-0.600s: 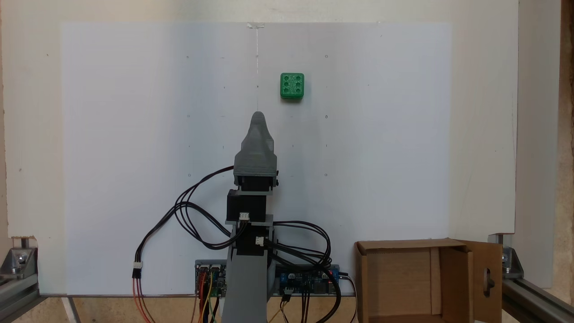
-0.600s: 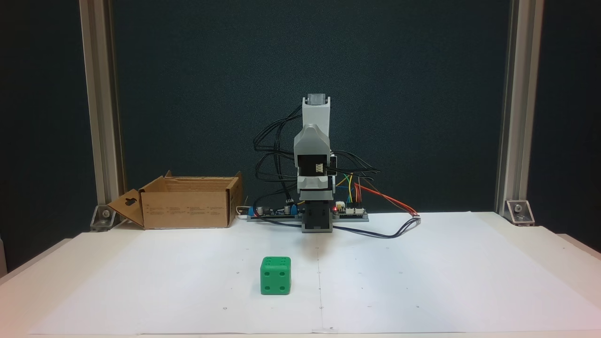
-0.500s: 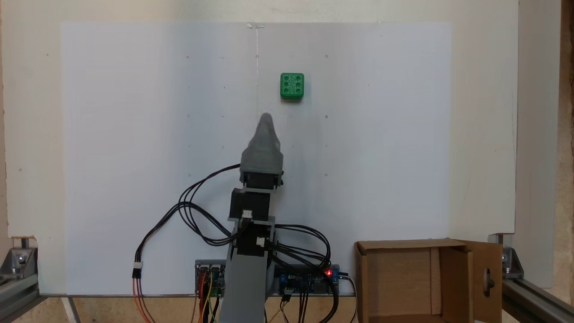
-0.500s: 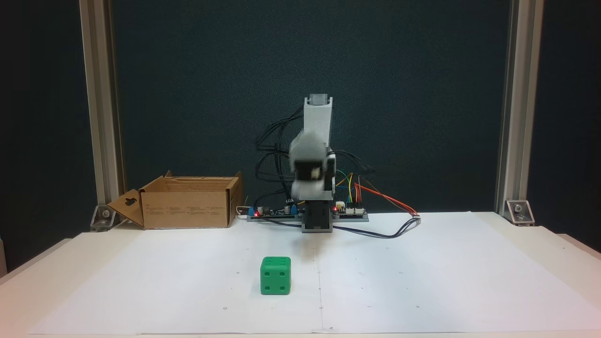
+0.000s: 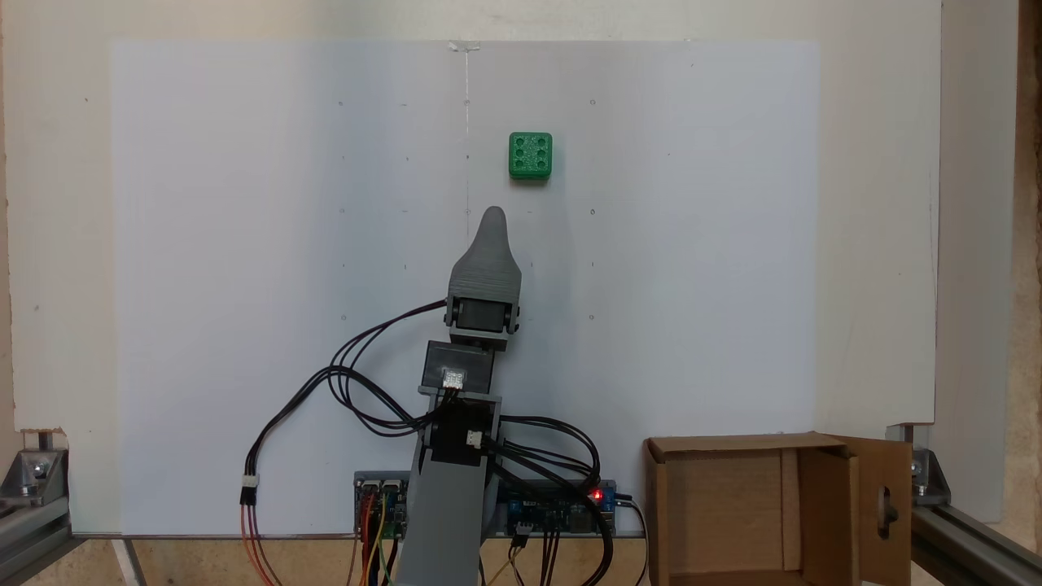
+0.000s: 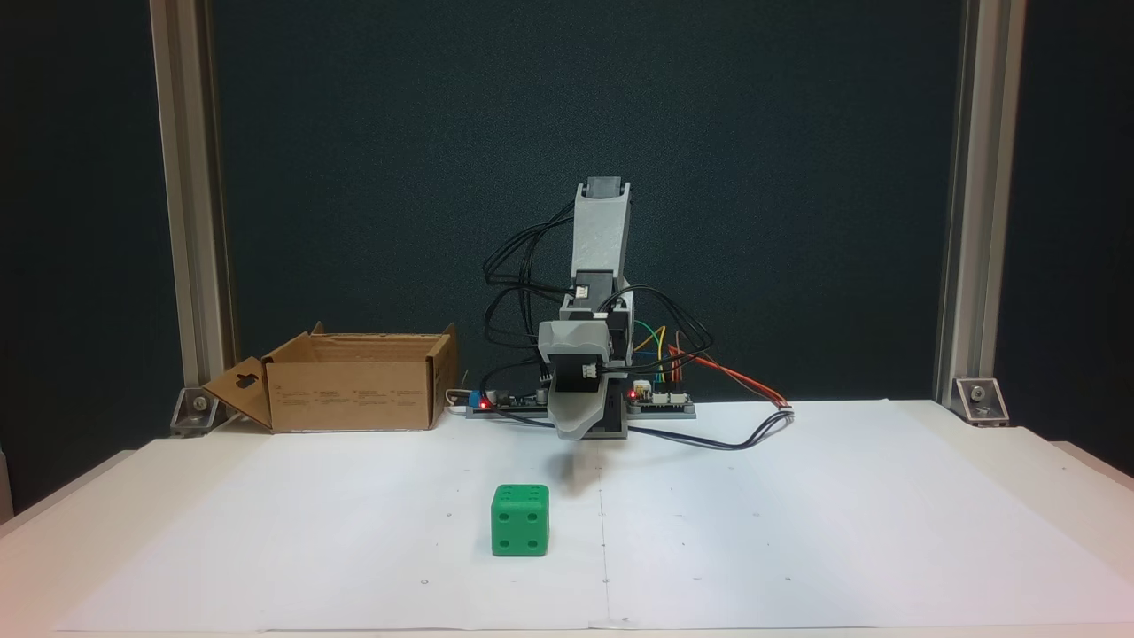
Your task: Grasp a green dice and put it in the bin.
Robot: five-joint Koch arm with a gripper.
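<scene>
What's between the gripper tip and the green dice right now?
Nothing: in a fixed view from above, bare white paper separates the gripper from the green dice.

A white paper sheet (image 5: 244, 244) marked with small dots lies flat on the pale counter (image 6: 1019, 443), aluminium frame posts (image 6: 974, 195) with corner brackets (image 6: 979, 397) stand at its edges, and a dark backdrop (image 6: 354, 133) hangs behind.

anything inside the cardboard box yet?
Nothing visible: the bin shows bare cardboard floor and walls from above. Its right flap is folded outward. The green dice sits on the white sheet.
</scene>
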